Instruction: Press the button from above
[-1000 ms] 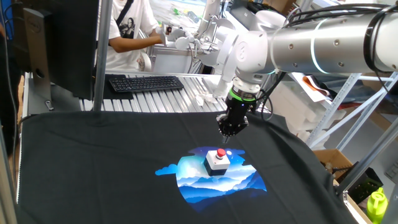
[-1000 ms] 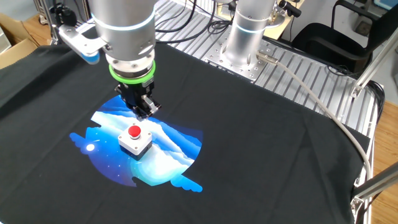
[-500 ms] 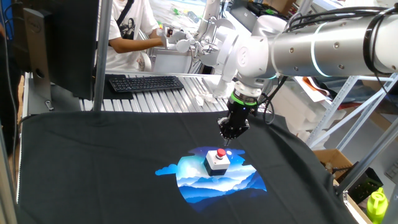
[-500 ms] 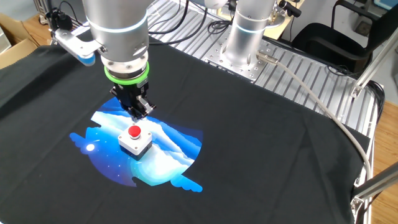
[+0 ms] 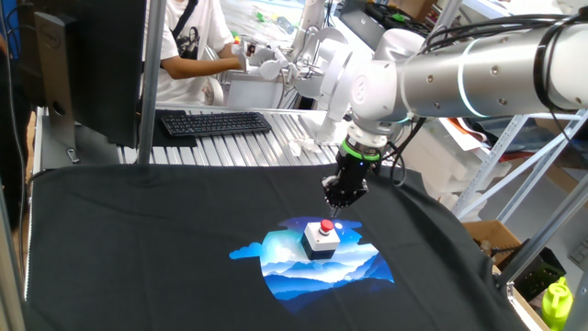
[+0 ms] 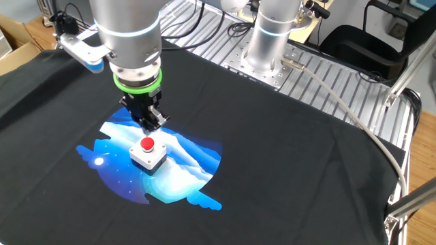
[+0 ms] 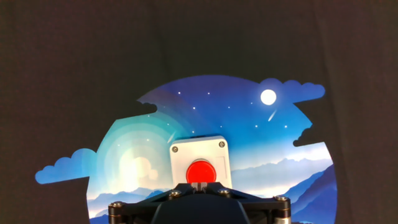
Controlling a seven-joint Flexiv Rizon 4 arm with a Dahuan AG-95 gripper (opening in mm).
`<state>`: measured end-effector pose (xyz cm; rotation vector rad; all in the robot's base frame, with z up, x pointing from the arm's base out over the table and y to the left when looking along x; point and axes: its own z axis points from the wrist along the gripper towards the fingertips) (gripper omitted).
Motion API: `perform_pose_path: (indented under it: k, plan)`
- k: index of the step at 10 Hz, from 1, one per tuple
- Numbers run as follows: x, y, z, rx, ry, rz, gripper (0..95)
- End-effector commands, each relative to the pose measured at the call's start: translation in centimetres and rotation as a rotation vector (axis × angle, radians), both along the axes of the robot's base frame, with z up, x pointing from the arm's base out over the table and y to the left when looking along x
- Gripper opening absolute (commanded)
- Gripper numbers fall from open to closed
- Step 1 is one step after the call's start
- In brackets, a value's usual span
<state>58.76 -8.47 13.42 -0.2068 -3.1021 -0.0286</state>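
The button (image 5: 326,226) is a red round cap on a small white box. It stands on the blue landscape print of a black cloth (image 5: 165,239). It also shows in the other fixed view (image 6: 147,144) and in the hand view (image 7: 201,171). My gripper (image 5: 333,204) hangs a little above the button and slightly behind it, pointing straight down; it also shows in the other fixed view (image 6: 151,126). In the hand view the gripper (image 7: 200,185) has its two small tips pressed together, shut on nothing, right at the near edge of the red cap.
The black cloth covers most of the table. A keyboard (image 5: 213,122) lies on the slatted metal surface behind it, where a person (image 5: 188,46) stands. The arm's base column (image 6: 269,37) stands at the back, with a cable (image 6: 340,102) running across the cloth.
The gripper has shifted a little sideways, closer to a spot over the button, at about the same height. The button has not moved.
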Motion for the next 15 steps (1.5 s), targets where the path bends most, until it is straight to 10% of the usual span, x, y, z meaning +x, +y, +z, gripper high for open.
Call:
perform_pose_path:
  k: [1,15]
  plan:
    - [0.0,-0.1,-0.2,0.0,-0.004,-0.001,0.0]
    - [0.2,-0.1,-2.2,-0.013,-0.021,-0.004,0.0]
